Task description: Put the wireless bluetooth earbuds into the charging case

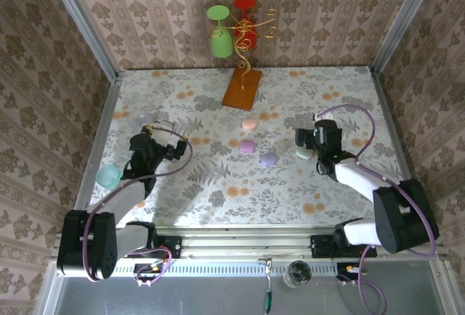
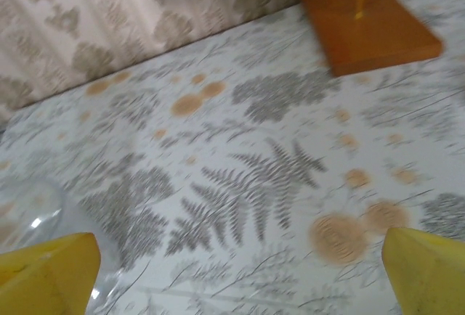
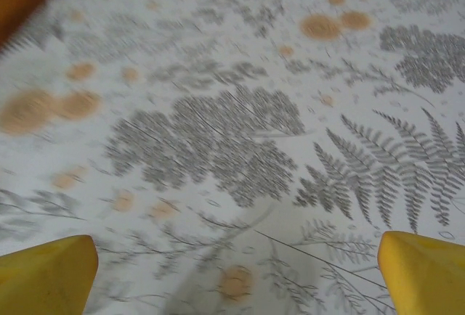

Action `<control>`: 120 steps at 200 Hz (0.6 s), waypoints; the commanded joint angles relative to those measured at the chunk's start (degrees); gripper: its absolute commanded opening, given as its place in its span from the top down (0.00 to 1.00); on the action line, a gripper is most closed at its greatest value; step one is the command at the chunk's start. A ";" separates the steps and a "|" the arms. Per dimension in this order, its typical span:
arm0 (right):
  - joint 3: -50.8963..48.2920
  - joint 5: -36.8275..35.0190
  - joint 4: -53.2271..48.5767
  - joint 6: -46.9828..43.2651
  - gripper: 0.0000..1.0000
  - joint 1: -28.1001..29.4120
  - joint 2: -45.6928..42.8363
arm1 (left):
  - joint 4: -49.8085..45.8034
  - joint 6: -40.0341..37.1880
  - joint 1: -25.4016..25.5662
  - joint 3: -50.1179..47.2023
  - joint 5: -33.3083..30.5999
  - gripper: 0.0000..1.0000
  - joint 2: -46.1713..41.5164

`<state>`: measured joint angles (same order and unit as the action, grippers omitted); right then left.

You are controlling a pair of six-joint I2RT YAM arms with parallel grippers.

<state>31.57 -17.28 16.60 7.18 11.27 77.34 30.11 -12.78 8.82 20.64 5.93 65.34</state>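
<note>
Several pebble-like pastel cases lie mid-table: a pink case (image 1: 250, 123), a purple case (image 1: 247, 146), a lavender case (image 1: 269, 159) and a mint case (image 1: 304, 153). The mint one sits right beside my right gripper (image 1: 299, 139). That gripper is open; its yellow fingertips (image 3: 45, 275) stand wide apart over bare tablecloth. My left gripper (image 1: 174, 143) is open too, with its yellow fingertips (image 2: 43, 271) spread over the fern print and nothing between them. The earbuds are out of view. I cannot tell whether any case is open.
A wooden stand base (image 1: 242, 87) holds a wire tree with a green glass (image 1: 220, 35) and a red glass (image 1: 245, 21) at the back. A clear glass (image 2: 29, 221) lies by my left fingers. A teal glass (image 1: 109, 176) stands at the left edge.
</note>
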 commanded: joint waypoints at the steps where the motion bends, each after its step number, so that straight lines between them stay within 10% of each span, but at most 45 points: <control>1: -1.71 -2.97 12.59 -5.05 0.00 -1.01 2.02 | 5.08 2.65 -1.45 -1.75 -5.45 0.00 1.87; 120: -9.05 17.22 33.51 -7.73 0.00 -9.49 9.89 | 24.75 7.93 -6.40 0.86 -9.38 0.00 24.15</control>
<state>24.67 -6.44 41.71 -0.05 2.55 85.45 49.28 -7.01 3.57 19.40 -0.97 84.79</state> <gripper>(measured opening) 0.999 0.999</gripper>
